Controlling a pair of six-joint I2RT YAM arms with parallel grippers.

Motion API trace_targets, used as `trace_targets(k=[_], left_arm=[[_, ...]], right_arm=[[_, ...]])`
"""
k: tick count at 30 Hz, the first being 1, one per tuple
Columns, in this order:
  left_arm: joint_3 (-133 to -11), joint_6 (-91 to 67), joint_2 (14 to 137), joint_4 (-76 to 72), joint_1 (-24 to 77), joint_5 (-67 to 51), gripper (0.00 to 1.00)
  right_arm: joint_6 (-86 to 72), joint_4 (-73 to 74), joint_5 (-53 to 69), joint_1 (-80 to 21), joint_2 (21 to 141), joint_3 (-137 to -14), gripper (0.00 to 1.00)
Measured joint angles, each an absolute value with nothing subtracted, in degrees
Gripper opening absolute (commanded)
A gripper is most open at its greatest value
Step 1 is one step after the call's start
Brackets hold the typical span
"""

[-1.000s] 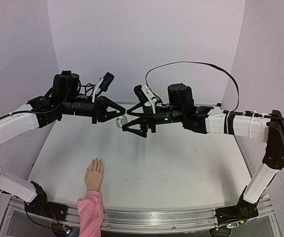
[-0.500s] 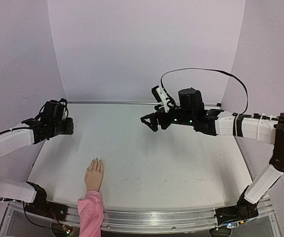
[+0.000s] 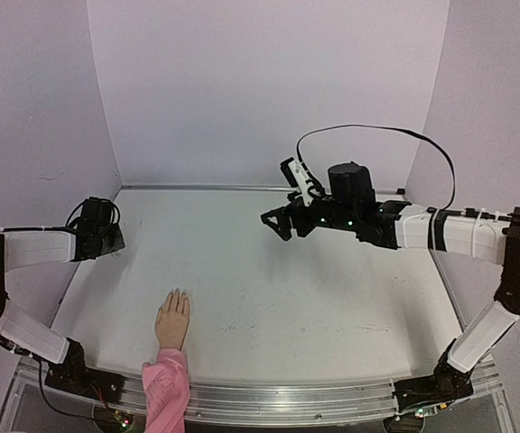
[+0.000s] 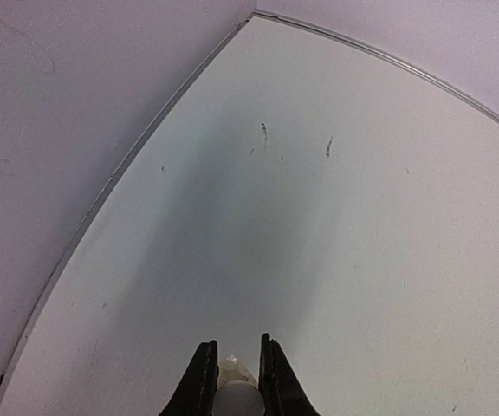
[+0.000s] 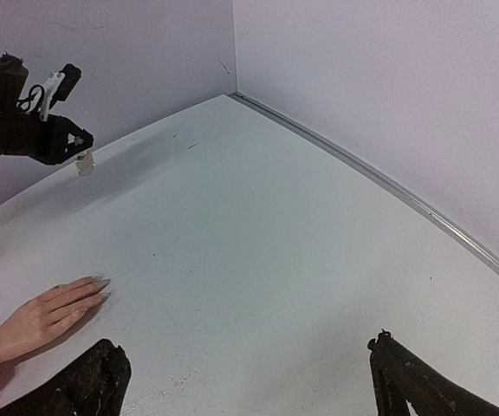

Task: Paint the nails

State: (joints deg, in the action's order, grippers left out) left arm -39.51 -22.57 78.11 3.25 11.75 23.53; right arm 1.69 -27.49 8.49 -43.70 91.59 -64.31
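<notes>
**A:** Near edge first, left of centre: pink sleeve (image 3: 166,390) runs over the counter (image 3: 332,316) rim. The mannequin hand (image 3: 172,321) lies flat, palm down, fingers aimed at the far edge.

**B:** And the nails (image 3: 177,294)?

**A:** At the fingertips, barely diff from the skin. Nothing touching them, both arms well apart from the hand.

**B:** Going further back, where's the left pincer (image 4: 234,360)?

**A:** By the left edge, abt mid-depth, raised off the surface. It's clamped tight on a small white item (image 4: 236,400). Can't tell exactly what that is.

**B:** Right pincer (image 5: 249,381)?

**A:** Further in, over the middle, tip pointing toward the left edge. Fingers spread wide apart, nothing btwn them. A black cable (image 3: 377,131) loops up over that arm.

**B:** Behind that?

**A:** Just the plain walls (image 3: 269,81) at the far edge and both sides.
</notes>
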Motion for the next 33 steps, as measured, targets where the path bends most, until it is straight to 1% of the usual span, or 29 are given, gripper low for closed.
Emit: trace_targets(k=[6,12,13,16,18,19,21,24,25,29,33], left_arm=[[-39.51,-32.62,80.62,2.11,9.54,21.21,0.0],[-39.68,-39.9,88.53,1.39,10.94,20.91,0.0],[-40.18,-40.62,89.71,0.47,11.6,22.17,0.01],[-41.32,-41.19,91.11,-0.19,13.21,23.64,0.09],[-41.56,-41.25,91.37,0.16,14.85,25.52,0.12],[-41.63,-41.41,91.42,0.51,15.53,26.26,0.15],[-41.65,-41.78,91.46,1.06,16.6,27.38,0.25],[-41.65,-42.39,91.46,1.93,16.78,28.51,0.46],[-41.65,-42.74,91.44,2.26,16.75,28.71,0.51],[-41.65,-42.17,90.35,3.75,16.67,28.64,0.68],[-41.67,-40.58,87.22,4.73,16.67,28.01,0.87]], right_arm=[[1.67,-27.92,8.05,-43.7,91.48,-64.07,0.98],[1.54,-28.38,8.1,-43.7,91.48,-64.05,0.98],[1.52,-28.4,8.1,-43.7,91.48,-64.05,0.98],[1.48,-28.38,8.08,-43.7,91.48,-64.05,0.98],[1.48,-28.4,8.08,-43.7,91.48,-64.05,0.98],[1.48,-28.4,8.08,-43.7,91.48,-64.05,0.98],[1.45,-28.42,8.08,-43.7,91.48,-64.05,0.98],[1.34,-28.45,8.08,-43.7,91.48,-64.05,0.98],[1.3,-28.49,8.05,-43.7,91.48,-64.05,0.98],[0.95,-28.67,6.74,-43.68,91.48,-64.05,0.98],[-1.15,-29.23,4.67,-42.59,91.35,-63.07,0.98]])
